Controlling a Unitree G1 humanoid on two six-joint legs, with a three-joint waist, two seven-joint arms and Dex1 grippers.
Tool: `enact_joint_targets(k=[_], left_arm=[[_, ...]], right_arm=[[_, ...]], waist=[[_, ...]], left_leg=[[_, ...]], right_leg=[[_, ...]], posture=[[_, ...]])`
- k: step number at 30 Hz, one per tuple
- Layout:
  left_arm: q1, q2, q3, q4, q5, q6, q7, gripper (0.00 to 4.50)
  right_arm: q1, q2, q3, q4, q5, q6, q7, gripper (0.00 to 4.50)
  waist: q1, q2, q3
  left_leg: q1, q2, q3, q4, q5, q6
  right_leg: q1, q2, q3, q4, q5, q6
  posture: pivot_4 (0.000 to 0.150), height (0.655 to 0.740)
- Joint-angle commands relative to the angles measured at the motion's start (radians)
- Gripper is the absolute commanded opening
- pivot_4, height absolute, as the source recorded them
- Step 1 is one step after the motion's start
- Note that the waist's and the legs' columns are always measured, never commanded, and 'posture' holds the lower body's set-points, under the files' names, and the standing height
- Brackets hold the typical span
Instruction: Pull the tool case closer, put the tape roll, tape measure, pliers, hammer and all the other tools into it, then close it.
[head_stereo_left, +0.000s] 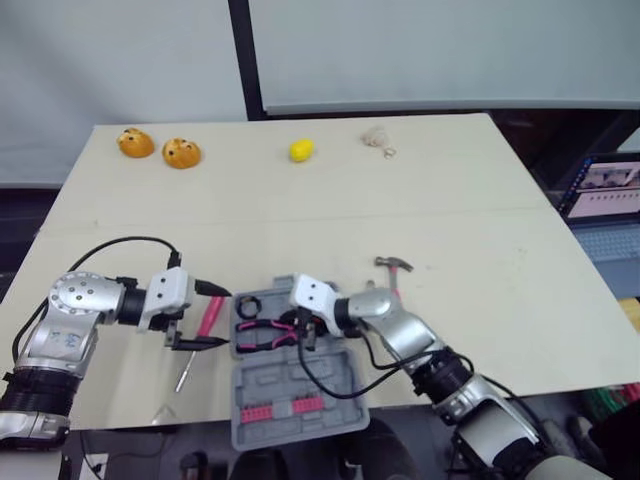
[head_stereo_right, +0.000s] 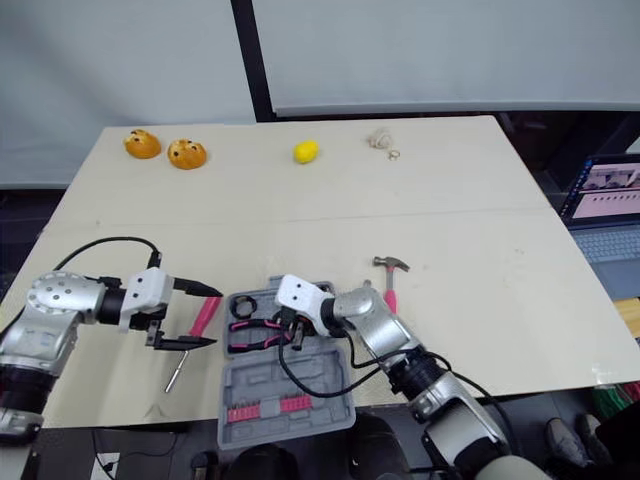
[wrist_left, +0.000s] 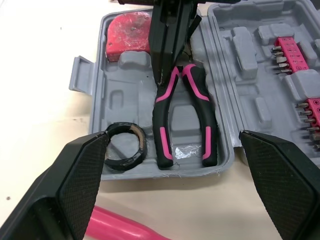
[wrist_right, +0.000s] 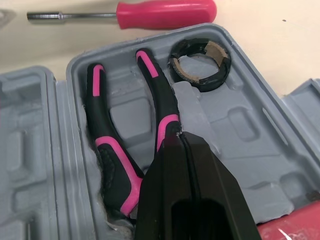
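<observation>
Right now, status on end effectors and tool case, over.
Left end effector open over screwdriver. Right end effector shut, tip on pliers in open tool case. Hammer, screwdriver on table.

Bright, even light from above over the whole table (head_stereo_left: 480, 200). Shadows are soft & short, e.g. a thin one by the hammer (head_stereo_left: 394, 266) & a small one under the yellow toy (head_stereo_left: 301, 150). Laptop screen (head_stereo_left: 610, 185) glows at the right edge. In the left wrist view the tool case (wrist_left: 125, 95) has soft grey shade in its hollows. There's 1 white shiny spot on the clear film (wrist_left: 187, 150) btwn the pliers (wrist_left: 162, 130) handles.
</observation>
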Motion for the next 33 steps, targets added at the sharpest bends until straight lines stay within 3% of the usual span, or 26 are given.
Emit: enact_joint_targets(k=[1, 7, 12, 16, 18, 22, 27, 33], left_arm=[[-0.015, -0.004, 0.004, 0.01, 0.001, -0.014, 0.003, 4.5], [-0.002, -0.012, 0.009, -0.001, -0.015, 0.009, 0.008, 4.5], [0.108, 0.006, 0.078, -0.139, -0.14, 0.19, 0.012, 4.5], [0.236, 0.047, 0.174, -0.225, -0.23, 0.334, 0.034, 4.5], [0.29, 0.052, 0.252, -0.21, -0.223, 0.339, 0.094, 4.5], [0.399, 0.035, 0.42, -0.224, -0.235, 0.373, 0.206, 4.5], [0.571, 0.051, 0.58, -0.147, -0.187, 0.313, 0.244, 4.5], [0.564, 0.114, 0.64, 0.105, -0.116, 0.19, 0.284, 4.5]], right_arm=[[0.074, -0.043, 0.043, 0.104, -0.076, 0.114, -0.043, 0.05], [0.087, -0.018, -0.102, -0.06, 0.046, -0.015, -0.05, 0.05], [0.158, -0.15, -0.294, -0.422, 0.234, 0.153, 0.034, 0.05], [0.29, -0.392, -0.488, -0.66, 0.381, 0.314, 0.121, 1.26], [0.403, -0.549, -0.644, -0.722, 0.452, 0.339, 0.204, 2.33], [0.599, -0.702, -0.876, -0.685, 0.494, 0.305, 0.261, 4.28], [0.758, -0.776, -1.09, -0.569, 0.472, 0.208, 0.286, 4.41], [0.841, -0.817, -1.157, -0.467, 0.446, 0.096, 0.308, 4.41]], waist=[[0.001, 0.001, -0.005], [0.007, 0.0, -0.008], [0.005, 0.002, 0.0], [0.005, 0.003, 0.002], [0.011, 0.003, 0.006], [0.024, -0.001, 0.011], [0.023, -0.002, 0.013], [0.029, -0.005, 0.015]], left_leg=[[0.001, 0.0, 0.0, 0.0, 0.0, 0.0], [0.001, -0.001, -0.001, 0.0, 0.0, 0.0], [-0.007, 0.0, -0.003, 0.0, 0.0, 0.001], [-0.008, 0.001, -0.004, 0.0, -0.002, 0.001], [-0.007, 0.001, -0.005, -0.001, -0.003, 0.001], [-0.004, 0.0, -0.006, -0.001, -0.004, 0.002], [-0.001, 0.0, -0.003, -0.004, -0.005, 0.001], [-0.002, 0.0, -0.003, -0.004, -0.007, 0.005]], right_leg=[[0.001, 0.0, 0.0, 0.0, 0.0, 0.0], [0.001, -0.001, 0.001, 0.001, 0.0, 0.0], [-0.004, -0.001, 0.0, 0.001, 0.0, 0.001], [-0.004, -0.001, -0.002, -0.003, 0.001, 0.001], [-0.003, 0.0, -0.002, -0.009, 0.0, 0.001], [0.0, 0.0, -0.002, -0.009, 0.002, 0.0], [0.0, 0.001, 0.0, -0.009, 0.002, 0.0], [0.0, 0.0, -0.001, -0.011, 0.002, 0.0]], posture=[[0.15, 0.7292], [0.15, 0.7292], [0.15, 0.7292], [0.15, 0.7292], [0.15, 0.7292], [0.15, 0.7292], [0.15, 0.7292], [0.15, 0.7292]])
